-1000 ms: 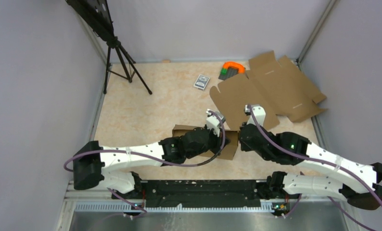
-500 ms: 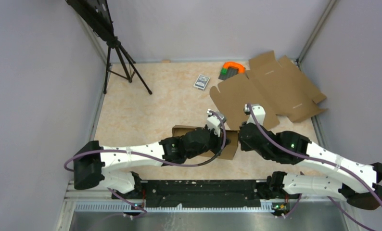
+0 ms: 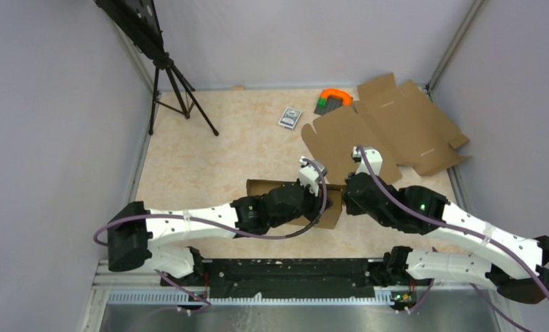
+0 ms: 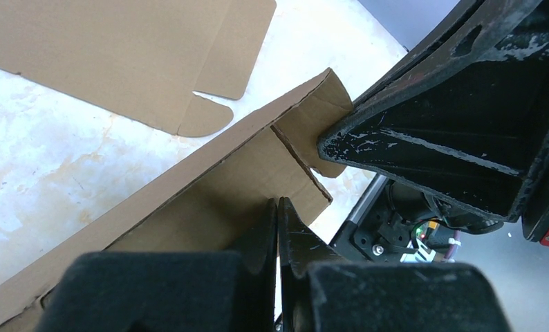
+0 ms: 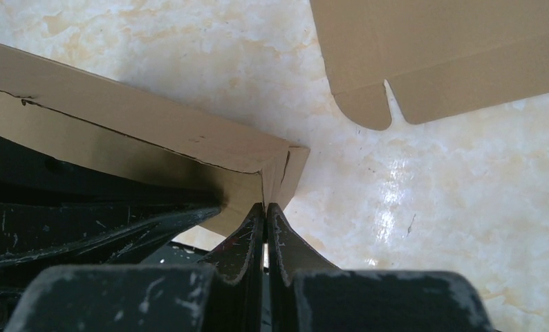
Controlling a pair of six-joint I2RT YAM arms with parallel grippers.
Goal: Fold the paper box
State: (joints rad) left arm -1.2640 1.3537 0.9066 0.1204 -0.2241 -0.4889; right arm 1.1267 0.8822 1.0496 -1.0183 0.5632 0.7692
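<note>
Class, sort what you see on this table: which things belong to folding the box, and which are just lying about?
In the job: box, left gripper, right gripper.
Lying about: flat blank, card pack, orange-grey object, tripod.

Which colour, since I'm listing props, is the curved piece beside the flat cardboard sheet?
The curved piece is bright orange; the top external view shows it best.

A flat brown cardboard sheet (image 3: 389, 128) is lying spread across the upper right of the marbled tabletop (image 3: 209, 166). A small grey card pack (image 3: 290, 117) is sitting just left of it, an orange-and-green object (image 3: 332, 99) is resting by its upper-left edge, and a black tripod (image 3: 175, 90) is standing upper left.
</note>
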